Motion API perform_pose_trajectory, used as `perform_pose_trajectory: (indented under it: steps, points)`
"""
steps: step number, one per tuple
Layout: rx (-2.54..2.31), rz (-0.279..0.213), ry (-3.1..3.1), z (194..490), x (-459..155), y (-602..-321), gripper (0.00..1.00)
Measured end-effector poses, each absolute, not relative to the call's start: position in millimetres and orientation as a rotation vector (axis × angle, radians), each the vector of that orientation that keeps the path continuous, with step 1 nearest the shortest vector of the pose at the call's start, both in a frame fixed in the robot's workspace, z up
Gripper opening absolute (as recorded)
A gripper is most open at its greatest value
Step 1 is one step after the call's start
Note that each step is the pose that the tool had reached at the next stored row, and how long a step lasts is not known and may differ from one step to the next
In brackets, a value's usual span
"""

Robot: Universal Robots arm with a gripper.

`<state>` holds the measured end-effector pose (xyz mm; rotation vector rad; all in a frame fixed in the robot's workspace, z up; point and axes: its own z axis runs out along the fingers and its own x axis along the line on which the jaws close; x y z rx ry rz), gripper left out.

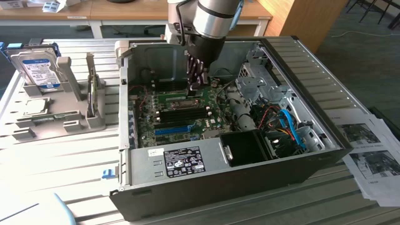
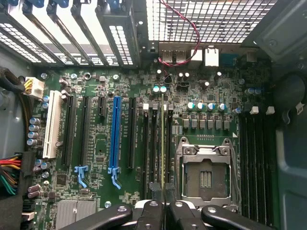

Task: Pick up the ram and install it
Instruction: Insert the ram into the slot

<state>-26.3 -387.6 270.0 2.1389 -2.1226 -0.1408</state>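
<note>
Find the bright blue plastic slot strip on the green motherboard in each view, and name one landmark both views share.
Exterior view: the bright blue plastic slot strip lies on the green motherboard, just behind the labelled grey metal box.
Wrist view: it runs parallel to the long white slot.
Shared landmark: the empty square silver processor socket, with black memory slots between it and the strip.

The ram (image 2: pixel 162 139) edge-on, one end hidden between the fingers (image 2: pixel 155 192); arm (image 1: pixel 212 16) cropped by the exterior view's top edge.
</note>
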Motion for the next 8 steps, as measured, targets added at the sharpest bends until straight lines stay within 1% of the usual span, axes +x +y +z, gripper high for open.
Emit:
perform_pose_trajectory:
  steps: [8]
  points:
    - [2.139,-0.141,-2.122,270.0,-21.9,-387.6,0.11]
